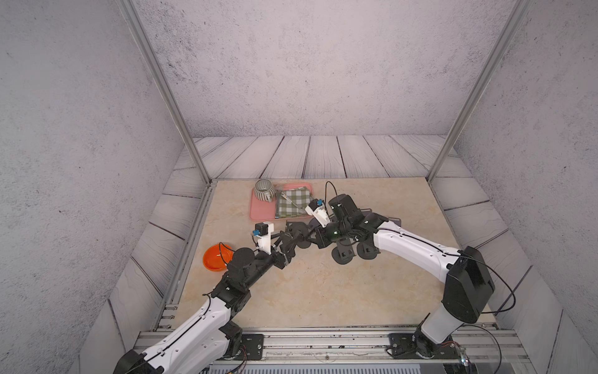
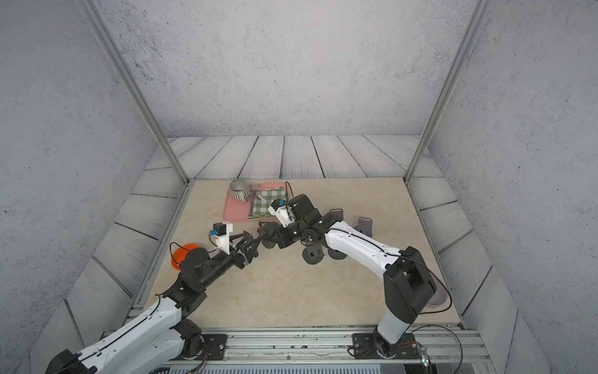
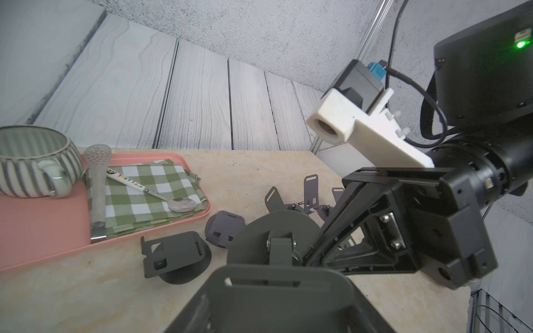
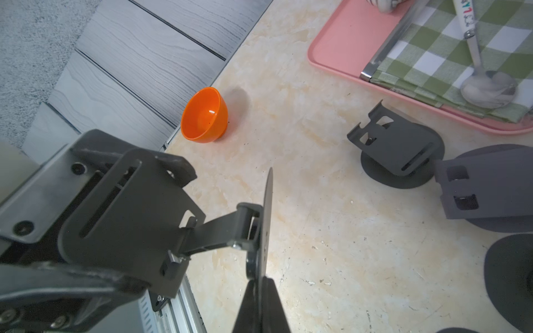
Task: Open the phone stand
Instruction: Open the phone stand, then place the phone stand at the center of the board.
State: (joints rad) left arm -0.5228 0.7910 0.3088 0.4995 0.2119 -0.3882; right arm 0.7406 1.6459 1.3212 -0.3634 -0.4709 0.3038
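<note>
Left gripper, right gripper clamp phone stand; spare stands, tray near.

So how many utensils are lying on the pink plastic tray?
2. Grey perforated tongs lie along the edge of the green checked cloth, beside the striped ceramic mug; a white-handled metal spoon lies on that cloth. More could hide under the cloth.

Orange bowl; mug on pink tray
</note>
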